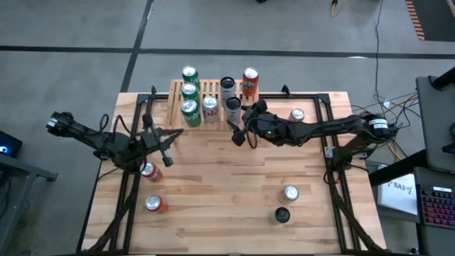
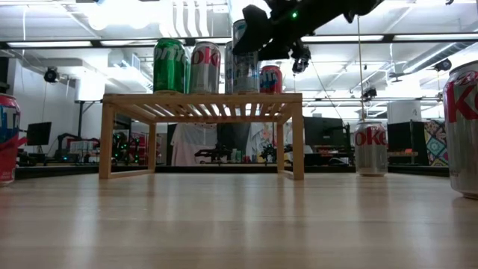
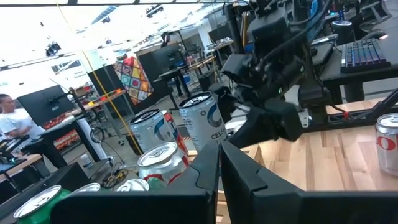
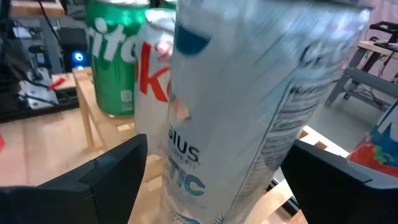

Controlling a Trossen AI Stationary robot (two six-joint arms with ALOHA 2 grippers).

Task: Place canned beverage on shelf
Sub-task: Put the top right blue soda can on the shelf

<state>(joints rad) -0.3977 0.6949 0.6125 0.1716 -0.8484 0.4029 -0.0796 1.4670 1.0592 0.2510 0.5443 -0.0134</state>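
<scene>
The light-wood shelf (image 1: 206, 99) stands at the table's far edge, with three green cans, a Diet Coke can (image 1: 210, 107), a white can (image 1: 227, 85) and an orange can (image 1: 250, 82) upright on its slatted top. A tall silver can (image 2: 240, 63) stands among them, and my right gripper (image 1: 240, 121) reaches in from the right, open around it. In the low view its base is level with the shelf top. My left gripper (image 1: 174, 135) hangs shut and holding nothing over the table's left half. My right gripper has the tall silver can between its two fingers, one on each side of the can's body (image 4: 186, 180); the low view puts them on the can's upper half (image 2: 250, 41). The fingers come about level from the table's right side. The can stands upright.
Loose cans stand on the plank table: two red ones near the left front (image 1: 148, 171) (image 1: 154, 205), a silver one (image 1: 290, 193) and a dark one (image 1: 282, 214) at the right front, one more (image 1: 297, 114) under my right arm. The middle of the table has open room.
</scene>
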